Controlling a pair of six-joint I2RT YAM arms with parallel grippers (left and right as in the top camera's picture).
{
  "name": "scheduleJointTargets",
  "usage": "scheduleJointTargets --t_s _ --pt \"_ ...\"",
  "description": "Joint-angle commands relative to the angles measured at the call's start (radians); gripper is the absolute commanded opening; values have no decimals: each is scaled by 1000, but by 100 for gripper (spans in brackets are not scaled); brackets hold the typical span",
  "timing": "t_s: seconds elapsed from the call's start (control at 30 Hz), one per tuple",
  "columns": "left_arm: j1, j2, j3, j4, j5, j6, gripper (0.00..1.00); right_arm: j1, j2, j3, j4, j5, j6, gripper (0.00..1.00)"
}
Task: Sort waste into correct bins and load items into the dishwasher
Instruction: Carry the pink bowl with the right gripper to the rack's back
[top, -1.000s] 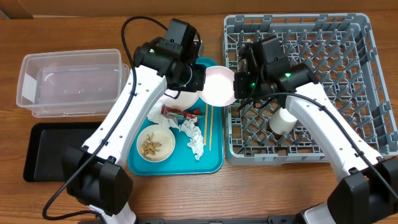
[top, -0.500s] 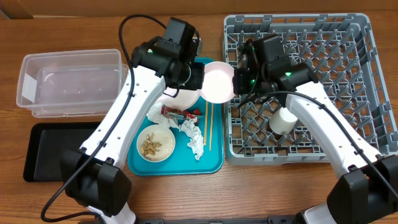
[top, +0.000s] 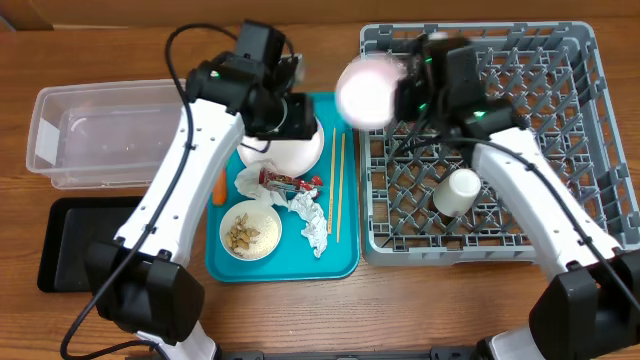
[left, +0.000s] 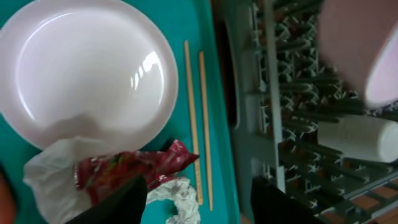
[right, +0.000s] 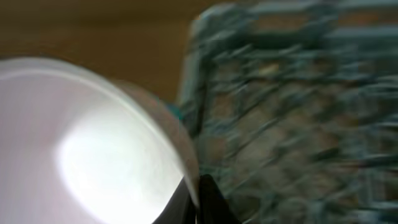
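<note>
Plate (top: 366, 90) in right hand (top: 403, 92), over dish rack (top: 520, 150) rim.

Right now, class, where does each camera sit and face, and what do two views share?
Overhead: above the table, facing down; both arms, teal tray, dish rack.
Left wrist: on the left arm, facing down at the chopsticks; left gripper open.
Right wrist: behind the right gripper, shut on the plate.
Shared: the plate, in all three.

plate (right: 93, 155) rim pinched in jaws | dish rack (right: 280, 112) blurred at right
</note>
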Motion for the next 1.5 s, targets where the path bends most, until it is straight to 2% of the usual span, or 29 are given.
scheduleJointTargets --t_s 0.0,0.13,0.27,0.33,0.47,0.57,0.73,0.97,1.27,1.47 --pt "29 -16 2 -25 -21 22 59 -56 -8 9 49 347 -65 4" --pt "29 -16 2 -44 -23 49 60 -56 -8 9 102 371 -147 4" --pt "29 -15 -1 -27 -54 48 64 -56 -5 9 201 442 -166 4" --pt "29 -14 -4 -20 -54 49 65 -56 3 9 266 452 -233 4" --pt "29 -14 -20 -19 -59 49 69 -56 49 9 377 541 -504 4" --pt "27 -11 -35 -9 -99 48 71 -56 114 9 470 666 -855 4" --pt "28 -8 -39 -21 -107 49 70 -56 182 9 567 665 -1183 4" --pt "26 -8 -52 -13 -106 48 70 -71 204 9 719 648 -1350 4" --pt "26 -8 -55 24 -104 29 71 -125 261 9 682 586 -1483 4" --pt "26 -8 -55 28 -103 21 71 -140 316 9 706 587 -1488 4"
